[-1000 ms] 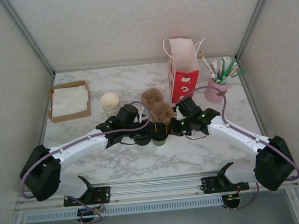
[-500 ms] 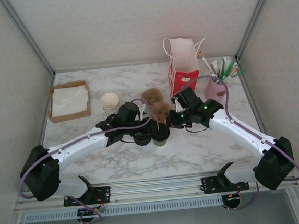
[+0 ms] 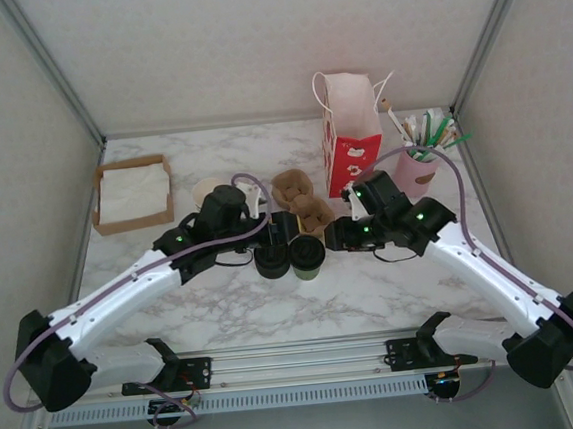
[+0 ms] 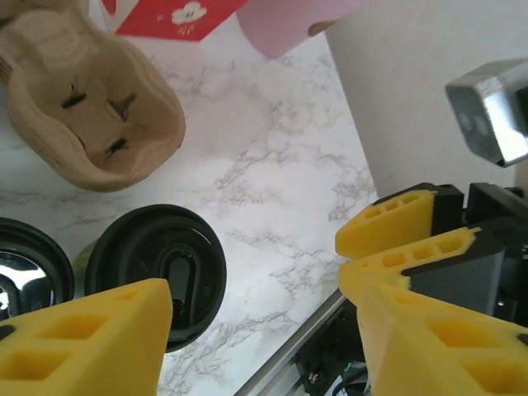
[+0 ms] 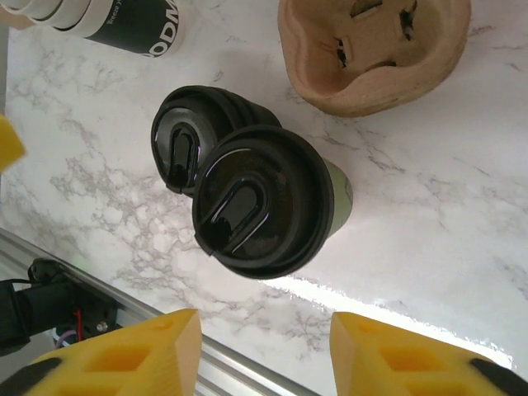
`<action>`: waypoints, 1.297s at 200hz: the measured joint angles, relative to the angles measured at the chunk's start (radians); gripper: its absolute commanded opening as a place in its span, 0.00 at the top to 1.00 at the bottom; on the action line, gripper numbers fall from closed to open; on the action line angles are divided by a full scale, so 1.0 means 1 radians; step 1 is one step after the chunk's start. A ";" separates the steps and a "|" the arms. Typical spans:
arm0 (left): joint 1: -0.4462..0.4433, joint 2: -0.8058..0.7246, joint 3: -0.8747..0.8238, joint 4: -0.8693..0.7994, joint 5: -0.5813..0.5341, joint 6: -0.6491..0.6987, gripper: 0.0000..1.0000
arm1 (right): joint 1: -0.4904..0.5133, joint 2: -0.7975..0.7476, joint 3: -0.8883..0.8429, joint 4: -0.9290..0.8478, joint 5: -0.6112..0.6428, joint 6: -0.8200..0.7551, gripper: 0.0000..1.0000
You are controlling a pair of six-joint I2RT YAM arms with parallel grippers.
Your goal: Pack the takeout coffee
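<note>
Right gripper (image 5: 264, 334), jaws apart and empty, hangs just beside the takeout coffee (image 5: 262, 200).
It stands upright on the marble table (image 5: 429, 214), just beside a lid stack (image 5: 188, 132), near a cup carrier (image 5: 375, 49); left gripper (image 4: 256, 272) likewise spread, empty.

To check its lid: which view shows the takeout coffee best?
The right wrist view: the takeout coffee shows its whole lid and green side. Top external shows it small, from above; left wrist shows part of the lid.

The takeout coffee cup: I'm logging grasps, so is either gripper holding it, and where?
Nothing is held. The left gripper and right gripper are both open; the takeout coffee stands free on the marble table.
</note>
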 measured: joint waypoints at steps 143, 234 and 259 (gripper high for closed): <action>0.007 -0.498 -0.061 -0.249 -0.243 -0.050 0.00 | 0.001 -0.350 -0.010 -0.291 0.117 0.066 0.01; 0.040 -0.322 0.064 -0.278 -0.314 0.012 0.00 | 0.000 -0.069 0.226 -0.394 0.301 0.090 0.01; 0.069 -0.240 0.120 -0.278 -0.312 0.053 0.00 | -0.004 0.034 0.332 -0.390 0.333 0.056 0.01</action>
